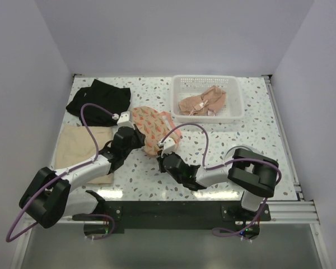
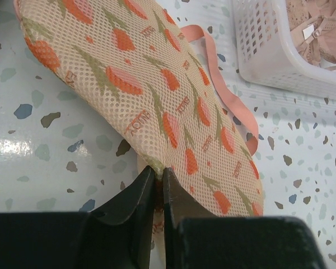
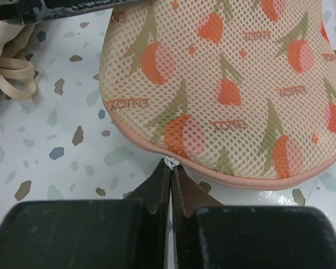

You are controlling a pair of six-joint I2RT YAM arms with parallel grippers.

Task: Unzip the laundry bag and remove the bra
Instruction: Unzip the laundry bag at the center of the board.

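The laundry bag [image 1: 148, 124] is a beige mesh pouch with orange tulips, lying zipped at the table's middle. My left gripper [image 1: 135, 136] is at its left edge; in the left wrist view the gripper [image 2: 159, 170] is shut on a pinch of the bag's mesh [image 2: 157, 84]. From the near side my right gripper [image 1: 164, 150] meets the bag. In the right wrist view this gripper [image 3: 172, 167] is shut on the white zipper pull [image 3: 170, 162] at the bag's pink zip seam [image 3: 241, 84]. The bra is in the white basket; the bag's contents do not show.
A white basket [image 1: 236, 94] at the back right holds a beige strappy garment [image 1: 201, 102]. A black garment [image 1: 98, 98] lies at the back left, and a beige cloth [image 1: 78, 145] under my left arm. The bag's pink strap [image 2: 229, 101] trails toward the basket [image 2: 257, 50].
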